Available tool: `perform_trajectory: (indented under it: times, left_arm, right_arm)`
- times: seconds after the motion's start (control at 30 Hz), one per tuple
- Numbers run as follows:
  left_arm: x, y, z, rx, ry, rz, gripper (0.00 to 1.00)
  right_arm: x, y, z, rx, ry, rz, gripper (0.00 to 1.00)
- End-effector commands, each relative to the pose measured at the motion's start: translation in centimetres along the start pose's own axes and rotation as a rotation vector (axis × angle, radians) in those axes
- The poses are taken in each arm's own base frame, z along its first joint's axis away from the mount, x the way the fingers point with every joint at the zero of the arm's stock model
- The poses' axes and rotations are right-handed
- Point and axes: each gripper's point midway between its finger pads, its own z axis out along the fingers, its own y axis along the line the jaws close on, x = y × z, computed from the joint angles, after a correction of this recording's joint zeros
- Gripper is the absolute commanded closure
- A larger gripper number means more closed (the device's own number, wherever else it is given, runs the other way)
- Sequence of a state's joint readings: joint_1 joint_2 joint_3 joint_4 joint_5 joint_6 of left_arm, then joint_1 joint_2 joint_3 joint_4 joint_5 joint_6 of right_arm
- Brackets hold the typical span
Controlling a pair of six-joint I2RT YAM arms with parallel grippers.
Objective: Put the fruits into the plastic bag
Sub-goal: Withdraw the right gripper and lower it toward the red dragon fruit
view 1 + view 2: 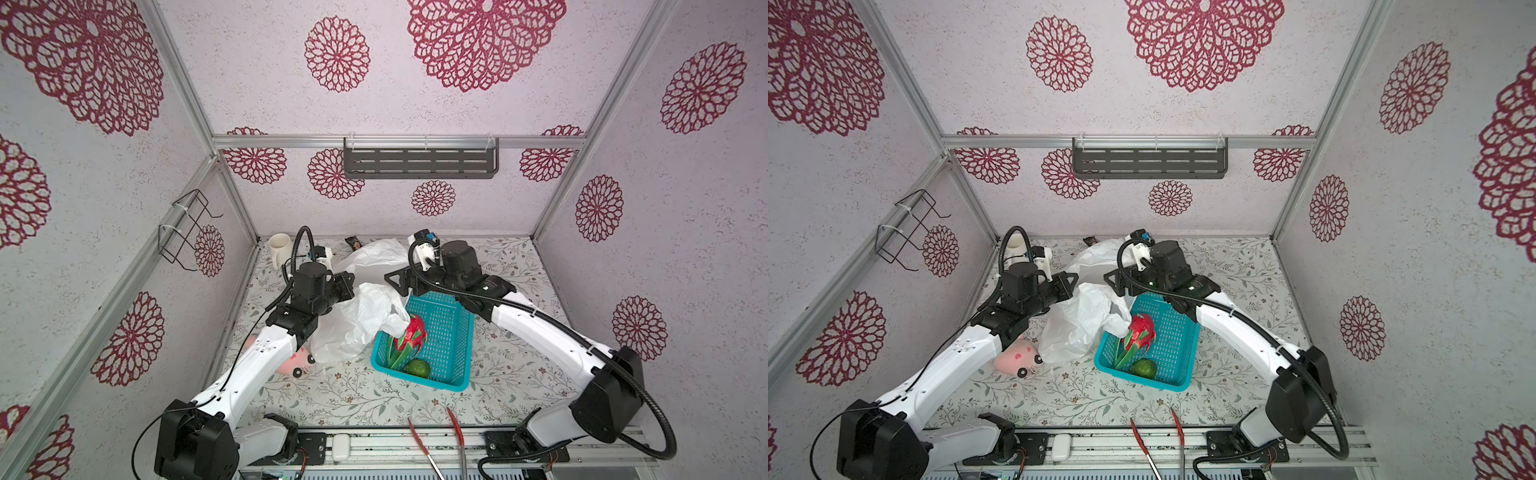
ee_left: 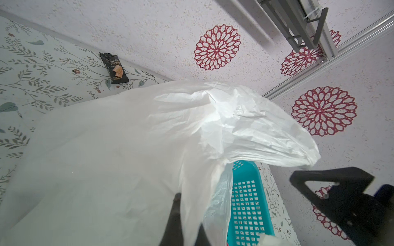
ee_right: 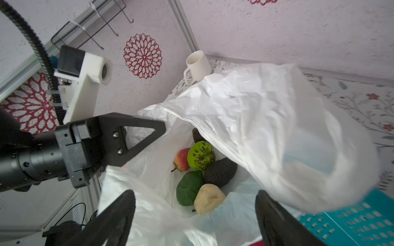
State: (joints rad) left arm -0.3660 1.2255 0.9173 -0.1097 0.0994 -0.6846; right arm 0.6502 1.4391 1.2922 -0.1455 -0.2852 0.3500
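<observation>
**A:** What is each hand doing?

**B:** The left hand (image 1: 348,286) is pinched shut on the rim of the plastic bag (image 1: 365,316) and holds its mouth up. The right hand (image 3: 196,192) is spread wide and empty, hanging over that mouth.

**A:** Where are the fruits?

**B:** Several lie inside the bag, straight below the right hand, among them a kiwi half (image 3: 201,155) and a dark avocado (image 3: 220,172). The dragon fruit (image 1: 413,332) and a green fruit (image 1: 417,368) sit in the teal basket (image 1: 449,384), nearer the front edge of the table than that hand.

**A:** What could go wrong?

**B:** The film looks thin and slippery. If it slides out of the left hand's pinch, the mouth would likely collapse over the fruits. A loose flap also billows just beside the right hand. Pulling back toward the basket could snag the flap and drag the bag. The dragon fruit also touches a bag fold, so lifting it may tug the bag too.
</observation>
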Motion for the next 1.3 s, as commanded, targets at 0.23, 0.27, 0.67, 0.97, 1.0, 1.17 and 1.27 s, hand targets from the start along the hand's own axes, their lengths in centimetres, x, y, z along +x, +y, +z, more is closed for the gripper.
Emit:
perform_trajectory:
  times: [0.23,0.27,0.67,0.97,1.0,1.17,1.27]
  left_arm:
    - [-0.4,-0.7,0.4,0.022,-0.011,0.017,1.00]
    - [-0.4,-0.7,0.4,0.022,-0.012,0.018,1.00]
    - [-0.5,-0.8,0.5,0.020,-0.004,0.011,1.00]
    - [-0.7,-0.8,0.2,0.015,-0.011,0.015,1.00]
    - [-0.7,-0.8,0.2,0.014,-0.011,0.015,1.00]
    - [-0.7,-0.9,0.2,0.017,-0.010,0.017,1.00]
    - [-0.6,-0.8,0.4,0.016,-0.005,0.019,1.00]
  right_arm:
    - [6.2,-8.2,-6.5,0.302,0.044,0.091,0.04]
    - [7.6,-8.1,-6.3,0.288,0.089,0.086,0.05]
    - [17.4,-5.8,-0.2,0.161,0.452,-0.040,0.01]
    - [19.8,-7.0,2.6,0.214,0.569,-0.074,0.01]
    - [19.9,-7.4,2.7,0.232,0.576,-0.074,0.01]
    - [19.8,-8.7,1.9,0.309,0.568,-0.085,0.01]
    - [19.5,-8.0,0.3,0.293,0.566,-0.089,0.01]
